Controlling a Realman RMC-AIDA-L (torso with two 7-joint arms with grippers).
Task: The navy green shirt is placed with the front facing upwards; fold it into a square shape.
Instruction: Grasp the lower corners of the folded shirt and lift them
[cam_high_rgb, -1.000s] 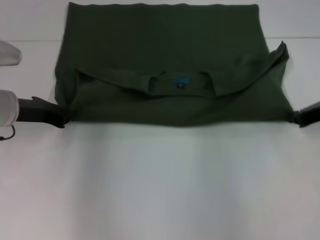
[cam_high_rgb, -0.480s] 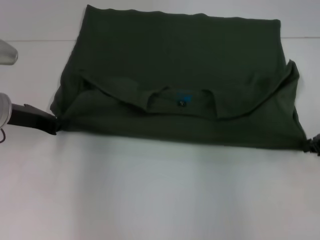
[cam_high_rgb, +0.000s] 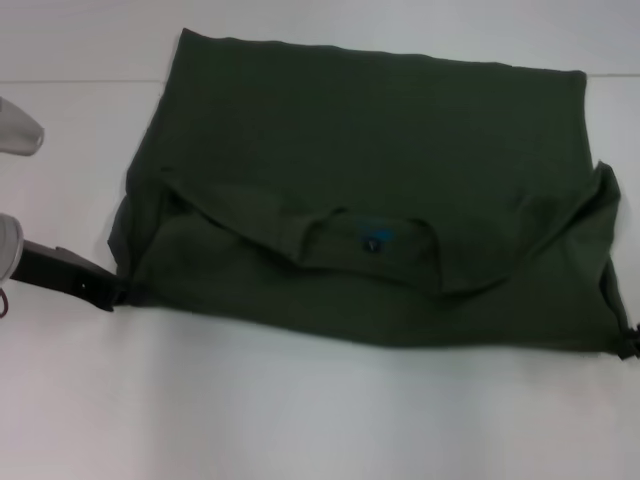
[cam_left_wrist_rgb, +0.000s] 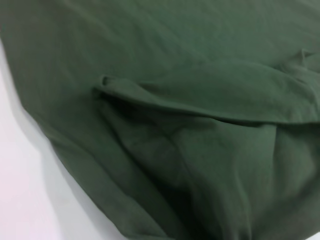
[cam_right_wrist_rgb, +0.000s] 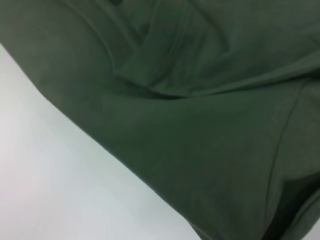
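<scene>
The navy green shirt (cam_high_rgb: 370, 150) lies on the white table (cam_high_rgb: 300, 420), its collar side folded over so that the ribbed neck and a small dark neck label with a blue mark (cam_high_rgb: 372, 238) face up. My left gripper (cam_high_rgb: 118, 292) is shut on the shirt's near left corner. At the frame's right edge, my right gripper (cam_high_rgb: 630, 345) pinches the near right corner and is mostly out of view. The left wrist view is filled with green cloth (cam_left_wrist_rgb: 200, 125) and a fold ridge. More of the same cloth (cam_right_wrist_rgb: 200, 125) fills the right wrist view above bare table.
White parts of my left arm (cam_high_rgb: 18, 128) show at the left edge. A faint seam in the table (cam_high_rgb: 80, 82) runs across behind the shirt. Bare white surface stretches from the shirt's near edge to the front.
Both grippers have pulled the shirt's near edge toward me, the right one also to the right. The shirt now sits skewed, with its right side lower in the view. The right gripper has slid almost out of frame.
</scene>
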